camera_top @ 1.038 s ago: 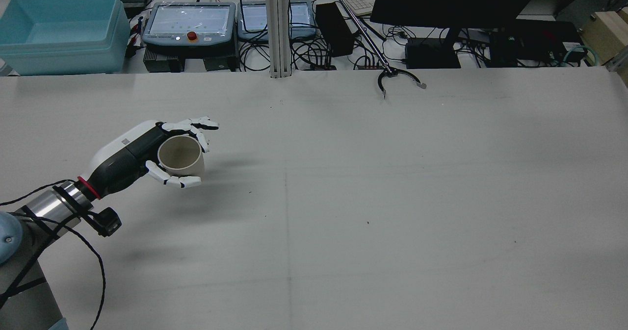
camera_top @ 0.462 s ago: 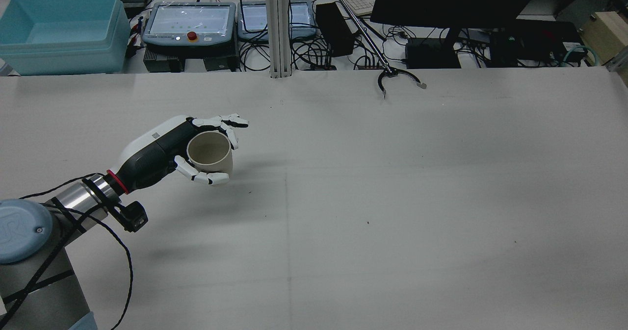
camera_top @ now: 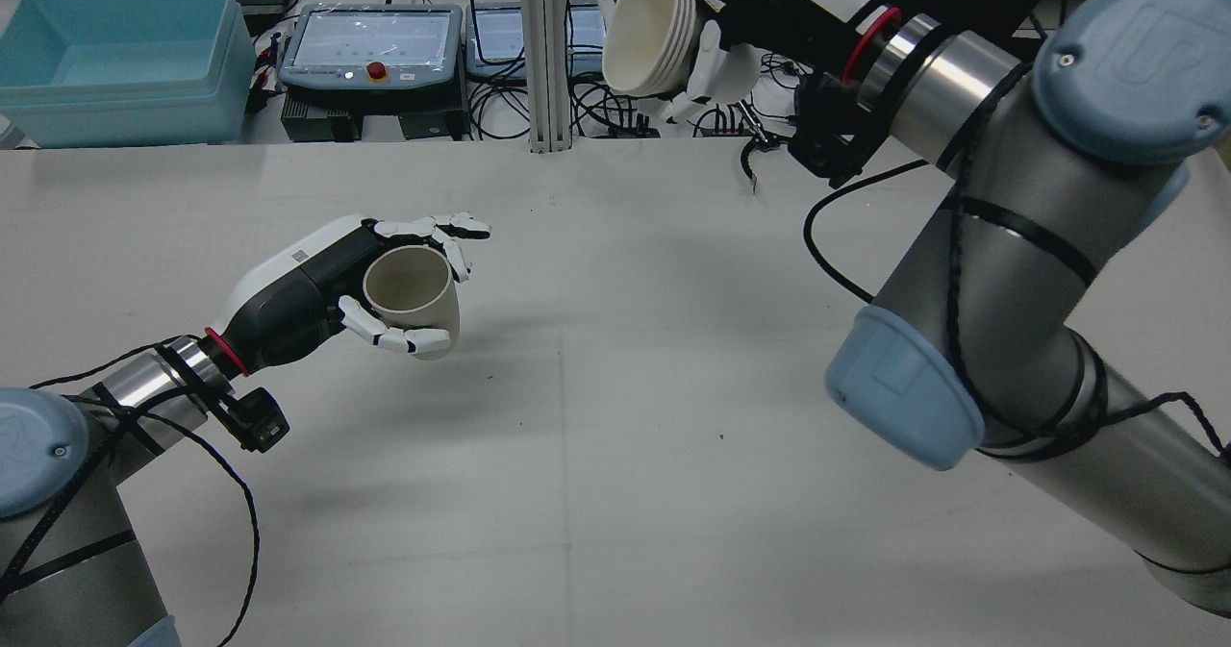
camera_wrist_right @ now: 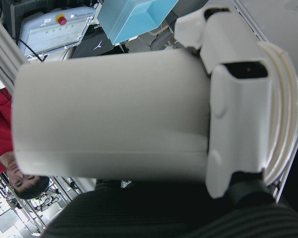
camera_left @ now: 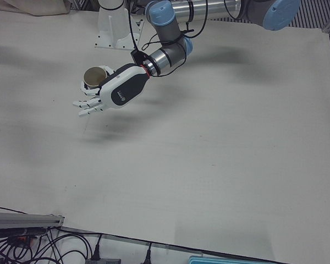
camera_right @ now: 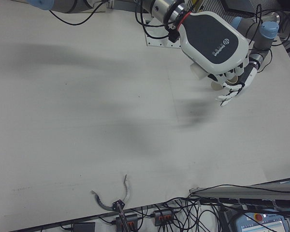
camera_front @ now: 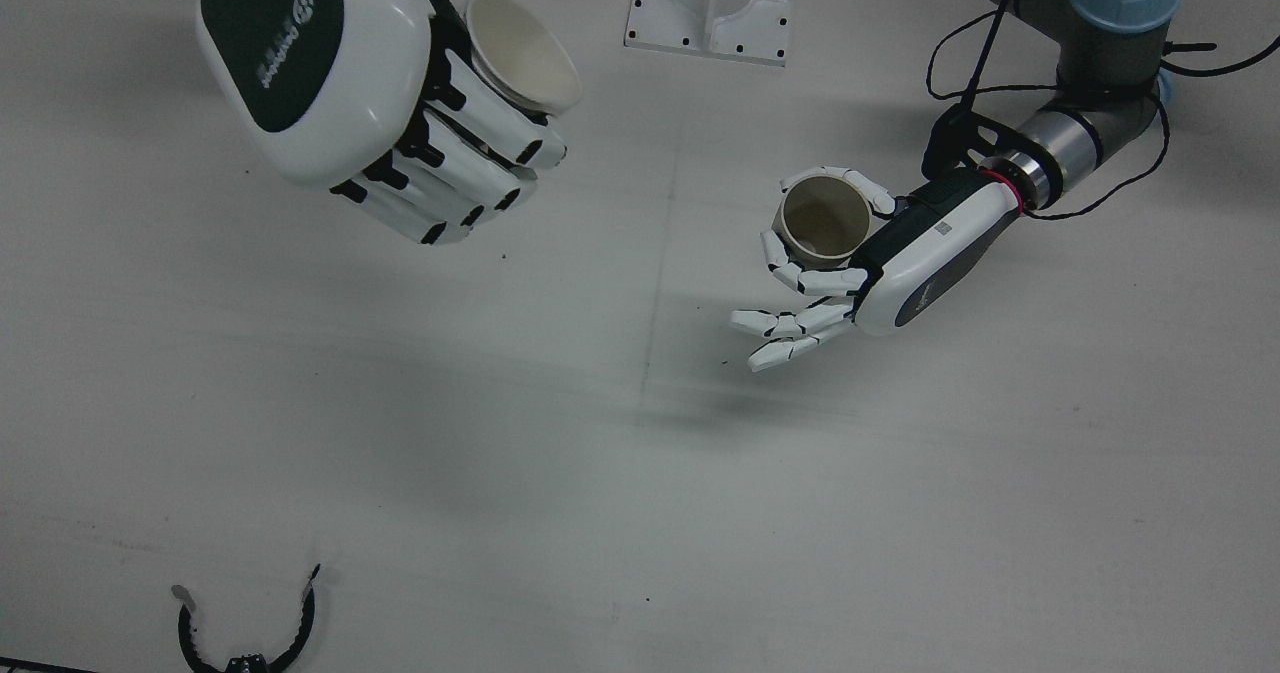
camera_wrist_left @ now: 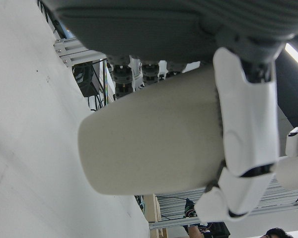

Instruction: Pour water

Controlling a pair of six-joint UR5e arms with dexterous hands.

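Observation:
My left hand is shut on a beige paper cup and holds it mouth-up, slightly tilted, above the left half of the table. Some of its fingers stick out straight past the cup. The front view shows this hand and cup; the cup's inside looks empty. My right hand is shut on a stack of nested white paper cups. It is held high, tipped on its side, mouth toward the left arm's side. The beige cup and the stack are well apart.
A black claw tool lies at the table's far edge. Behind the table stand a blue bin, teach pendants and cables. The arm pedestal stands at the robot's side of the table.
The right arm has come into the rear view, holding its stack of white cups high and tipped. The left hand has stopped moving right and has lifted and tilted its cup slightly.

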